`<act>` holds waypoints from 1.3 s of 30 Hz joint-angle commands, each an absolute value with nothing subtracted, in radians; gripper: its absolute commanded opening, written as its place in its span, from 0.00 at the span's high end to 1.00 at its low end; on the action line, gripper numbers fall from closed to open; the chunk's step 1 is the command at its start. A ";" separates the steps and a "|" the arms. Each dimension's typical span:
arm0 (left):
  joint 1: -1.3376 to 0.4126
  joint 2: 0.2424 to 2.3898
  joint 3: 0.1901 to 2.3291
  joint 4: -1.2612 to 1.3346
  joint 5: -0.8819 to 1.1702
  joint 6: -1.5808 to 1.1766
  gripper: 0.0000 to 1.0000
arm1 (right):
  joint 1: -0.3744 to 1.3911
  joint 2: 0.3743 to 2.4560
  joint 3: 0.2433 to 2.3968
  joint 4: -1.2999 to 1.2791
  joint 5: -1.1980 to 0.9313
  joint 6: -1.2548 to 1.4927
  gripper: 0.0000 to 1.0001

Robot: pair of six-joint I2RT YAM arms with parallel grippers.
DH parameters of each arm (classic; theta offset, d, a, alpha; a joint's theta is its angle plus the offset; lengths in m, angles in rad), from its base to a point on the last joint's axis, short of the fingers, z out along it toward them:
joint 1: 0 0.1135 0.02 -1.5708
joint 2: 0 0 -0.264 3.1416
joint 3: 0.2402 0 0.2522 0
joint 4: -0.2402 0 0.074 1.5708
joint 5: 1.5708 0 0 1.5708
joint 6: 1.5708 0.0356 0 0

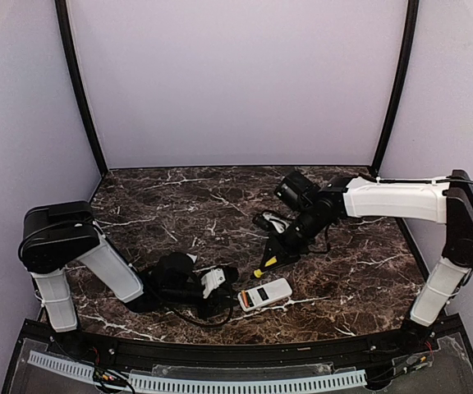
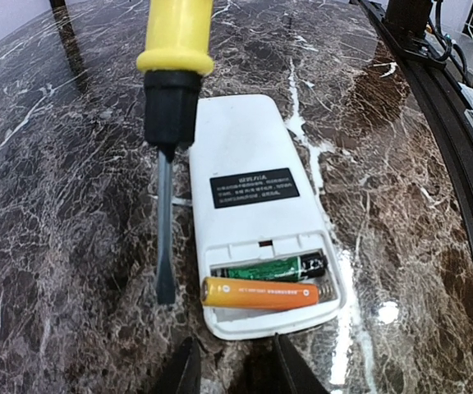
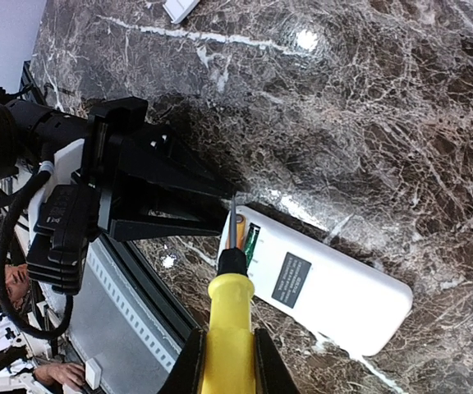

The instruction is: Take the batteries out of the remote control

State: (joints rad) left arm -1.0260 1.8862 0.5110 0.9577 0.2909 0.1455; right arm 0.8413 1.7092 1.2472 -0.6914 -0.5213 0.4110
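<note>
The white remote control (image 1: 267, 294) lies face down on the marble near the front edge, its battery bay open at the left end. In the left wrist view the remote (image 2: 253, 156) holds an orange battery (image 2: 259, 293) and a green-black battery (image 2: 273, 268) behind it. My left gripper (image 2: 235, 376) is open and empty, its jaws just short of the bay end; it also shows from above (image 1: 224, 294). My right gripper (image 3: 227, 361) is shut on the yellow-handled screwdriver (image 3: 227, 328). The blade (image 2: 164, 230) points down just left of the bay, beside the orange battery (image 3: 241, 234).
A small white cover piece (image 3: 179, 8) lies on the marble beyond my left gripper. The black front rail (image 2: 433, 74) runs close along the remote's right side in the left wrist view. Side and back walls enclose the marble table (image 1: 179, 205).
</note>
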 commanded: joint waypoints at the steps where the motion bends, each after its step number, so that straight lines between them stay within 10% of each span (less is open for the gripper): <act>1: -1.034 1.831 0.528 0.873 0.275 0.148 0.68 | 0.824 1.640 1.250 -0.726 -0.484 0.394 1.00; 13: -1.037 1.767 0.584 0.700 0.256 0.152 0.50 | 0.821 1.554 1.156 -0.723 -0.444 0.433 1.00; 39: -1.058 1.813 0.583 0.728 0.253 0.128 0.63 | 0.898 1.583 1.093 -0.620 -0.482 0.503 1.00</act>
